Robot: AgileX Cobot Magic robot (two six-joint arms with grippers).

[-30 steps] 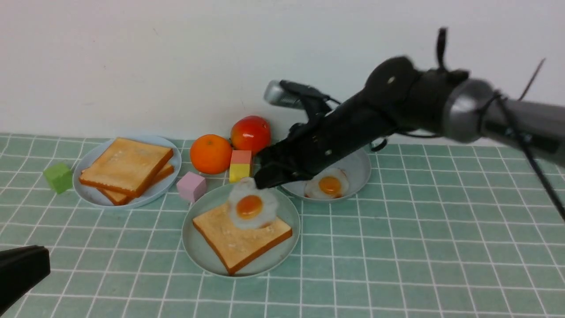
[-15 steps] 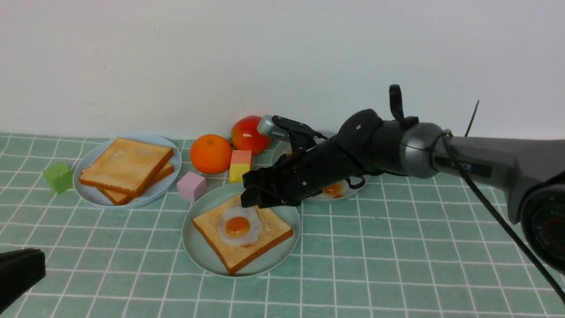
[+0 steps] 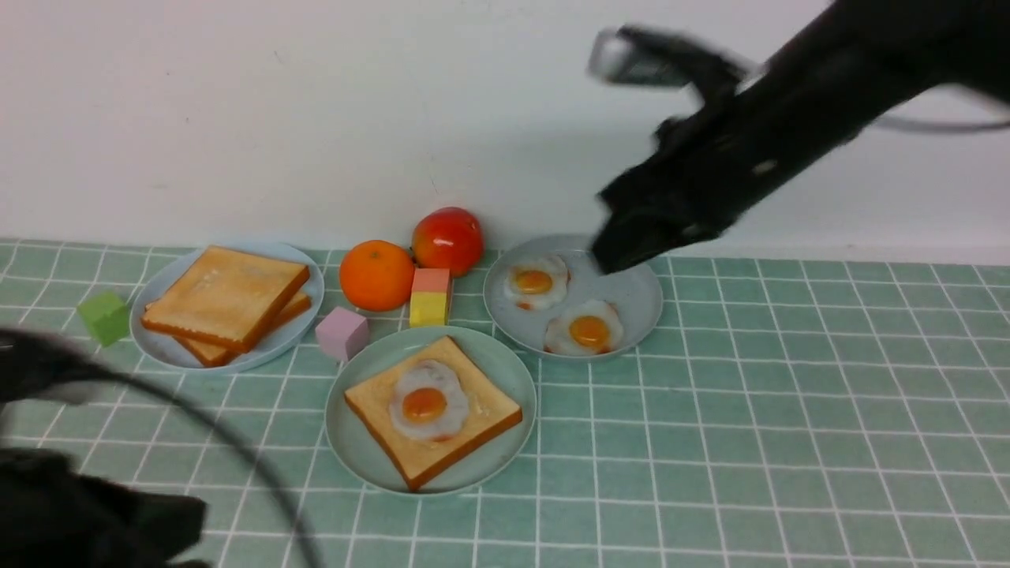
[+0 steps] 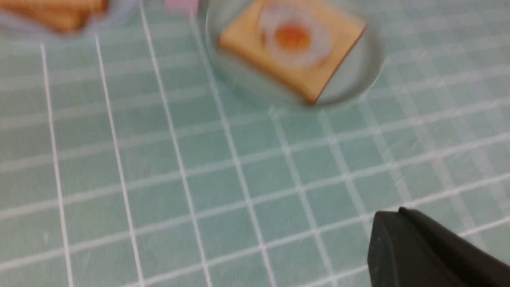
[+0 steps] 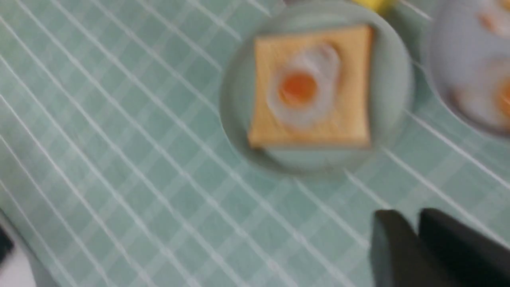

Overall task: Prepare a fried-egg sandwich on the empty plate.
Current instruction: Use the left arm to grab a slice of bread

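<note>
At the near left, the left gripper point(image 3: 158, 525) was a dark blur well above the table, its fingers pressed together, and nothing could be seen in them. Behind it, the pale blue plate point(image 3: 272, 347) carried two toast slices point(image 3: 225, 296), one on the other. In the middle, the mint-green plate point(image 3: 359, 454) held the half-made sandwich: one bottom slice point(image 3: 473, 414) with a fried egg point(image 3: 426, 402) lying flat on it. To the right stood the grey-blue plate point(image 3: 631, 296) with two more eggs. Above it the right gripper point(image 3: 611, 256) was high and blurred, its fingers nearly together and empty.

I judged that the covering slice was the step in hand. The upper slice on the left needed to be pinched at one edge, kept level, and lowered square with the bottom crust, so that the egg was not pushed out.

The surface was a flat green cloth point(image 3: 750, 434) with white grid lines. The wall point(image 3: 237, 118) behind was plain white.
</note>
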